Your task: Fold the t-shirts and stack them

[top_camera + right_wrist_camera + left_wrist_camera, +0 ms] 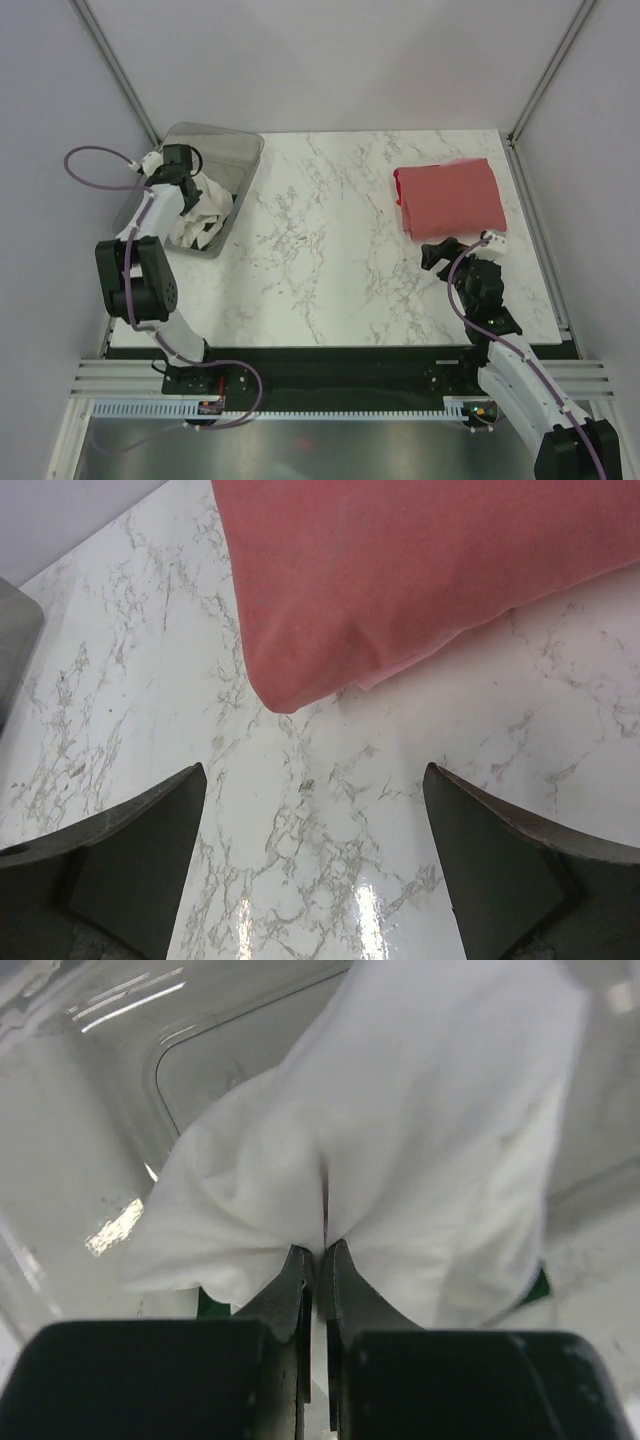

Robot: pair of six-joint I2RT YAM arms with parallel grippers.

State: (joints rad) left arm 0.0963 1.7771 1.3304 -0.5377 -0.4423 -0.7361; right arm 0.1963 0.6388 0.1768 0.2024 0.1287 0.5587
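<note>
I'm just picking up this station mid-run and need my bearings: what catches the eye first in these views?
The coral-red t-shirt lies folded on the marble table at the far right. At the far left, the left gripper is shut on a bunch of the white t-shirt inside the clear grey bin. The right gripper hangs open over bare marble just short of the red shirt's near edge.

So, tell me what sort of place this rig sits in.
Probably a robotics lab test cell, not a home: a marble-pattern table boxed in by plain grey panels on metal posts, with a left arm and right arm bolted at its near edge.
</note>
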